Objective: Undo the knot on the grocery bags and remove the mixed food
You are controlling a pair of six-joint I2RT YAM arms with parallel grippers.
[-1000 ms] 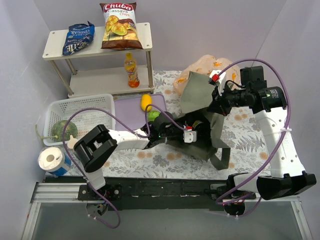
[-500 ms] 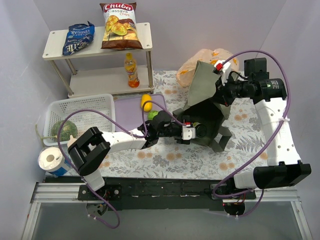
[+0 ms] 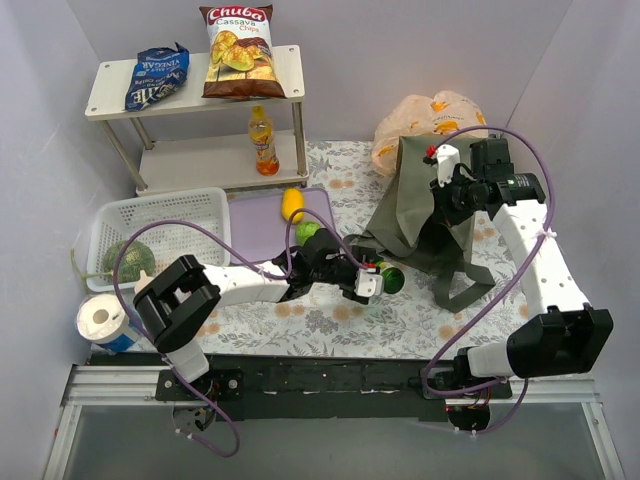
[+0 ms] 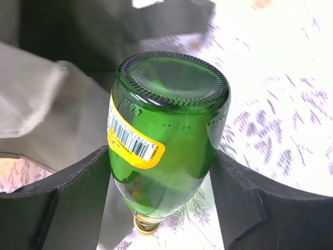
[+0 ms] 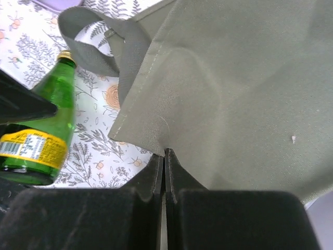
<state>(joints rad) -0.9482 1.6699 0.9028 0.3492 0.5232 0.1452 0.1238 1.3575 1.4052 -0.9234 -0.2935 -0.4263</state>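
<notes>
The peach-orange grocery bag (image 3: 432, 118) lies at the back right, behind the olive tote (image 3: 412, 215); I cannot make out its knot. My left gripper (image 3: 374, 279) (image 4: 161, 156) is shut on a green glass bottle (image 3: 391, 278) (image 4: 166, 125) (image 5: 44, 125), held just left of the tote (image 4: 52, 104). The right gripper (image 3: 441, 192) (image 5: 165, 155) is shut on the tote's fabric edge (image 5: 234, 78). Mixed food is set out: chips bag (image 3: 237, 40), blue snack bag (image 3: 155, 76), orange drink bottle (image 3: 262, 140), yellow fruit (image 3: 292, 205), green fruit (image 3: 308, 231), melon (image 3: 127, 260).
A white two-tier shelf (image 3: 190, 155) stands at the back left. A white basket (image 3: 170, 215) holding the melon sits at the left, with a purple board (image 3: 262, 222) beside it. A paper roll (image 3: 103, 320) stands at the near left corner.
The right gripper has lowered the tote's edge. The left gripper, earlier inside the tote's mouth, now holds the green bottle outside it.
</notes>
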